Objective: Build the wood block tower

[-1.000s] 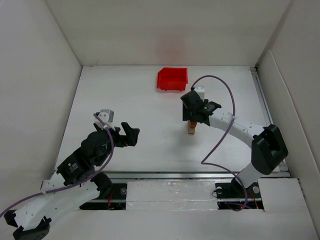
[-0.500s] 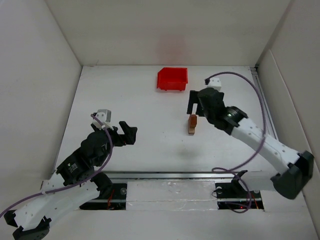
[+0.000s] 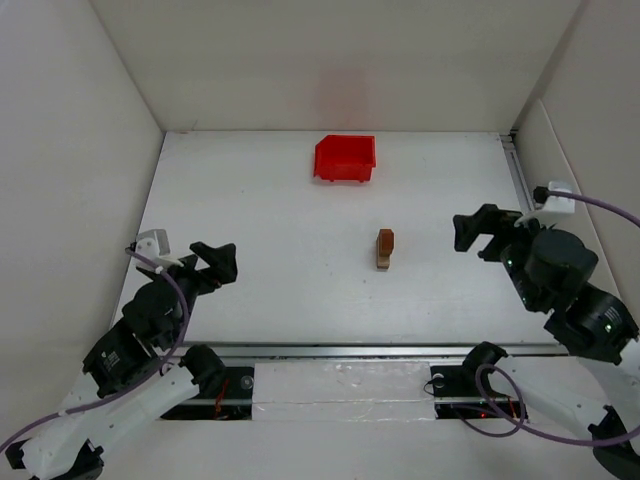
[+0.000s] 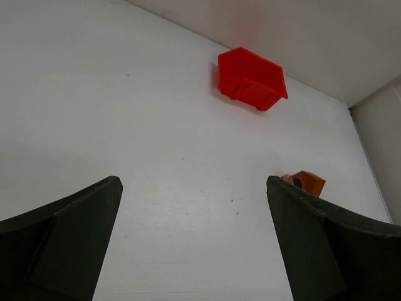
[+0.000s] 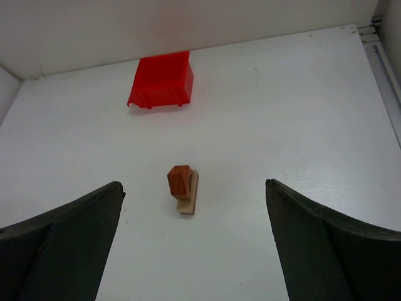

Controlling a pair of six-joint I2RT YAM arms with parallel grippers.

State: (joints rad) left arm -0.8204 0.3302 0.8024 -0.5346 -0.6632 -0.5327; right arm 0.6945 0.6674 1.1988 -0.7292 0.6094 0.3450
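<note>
Nearest to us, at the front edge of the white counter (image 3: 270, 215), we see the two arms, each drawn to its own side. The left tool (image 3: 212, 264) hangs over the left part of the counter. Its two dark fingers (image 4: 69, 238) stand wide apart and nothing is between them, so it is released. The right tool (image 3: 478, 232) hangs over the right part of the counter. Its fingers (image 5: 62, 244) are also spread wide, with only bare counter and the far things showing between them, so it is released too. Neither tool touches any block.

Farther in, a little right of the middle of the counter, stands the small wood block tower (image 3: 385, 249). It is upright, alone, well apart from both tools. In the right wrist view a dark reddish-brown block (image 5: 180, 180) sits on top and a light tan block (image 5: 187, 204) lies at the bottom, touching the counter. In the left wrist view we see an orange-brown face (image 4: 307, 183) and a bit of the tan block of the tower, showing just beside the right finger of this tool. How the blocks meet in the middle we cannot tell.

Farthest, near the back wall, rests the red plastic bin (image 3: 345, 158), well apart from the tower.
</note>
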